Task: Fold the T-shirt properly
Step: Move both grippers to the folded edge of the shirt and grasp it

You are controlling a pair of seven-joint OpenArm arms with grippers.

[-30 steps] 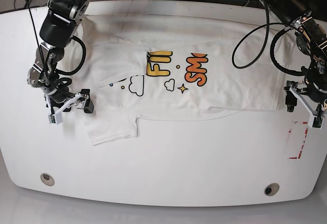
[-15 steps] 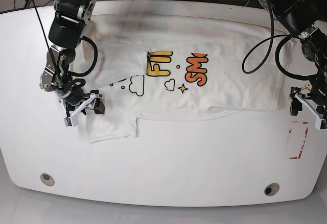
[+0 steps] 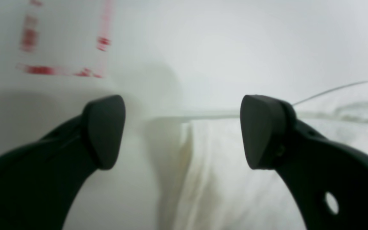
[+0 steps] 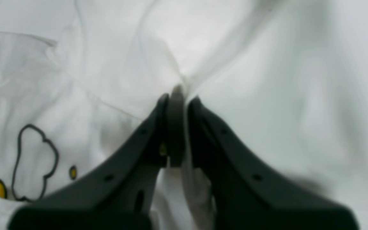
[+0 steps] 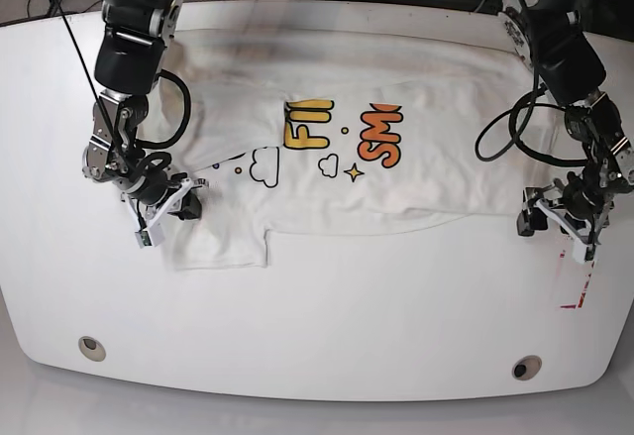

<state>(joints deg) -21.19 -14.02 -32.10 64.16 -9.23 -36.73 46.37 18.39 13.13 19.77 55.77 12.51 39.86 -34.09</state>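
Note:
The white T-shirt lies spread across the table with its yellow and orange print facing up. My right gripper is at the shirt's left end in the base view, above the short sleeve. It is shut on a pinched ridge of the white fabric, with the cloud print beside it. My left gripper stands open at the shirt's right edge. In the left wrist view its two pads are wide apart, and the cloth's edge lies between and below them, untouched.
Red tape marks sit on the white table just in front of my left gripper, also in the left wrist view. Two round holes are near the front edge. Black cables loop over the shirt's right side.
My right gripper moved in over the shirt near the sleeve and closed on the fabric. My left gripper swung inward to the shirt's right edge and stayed open.

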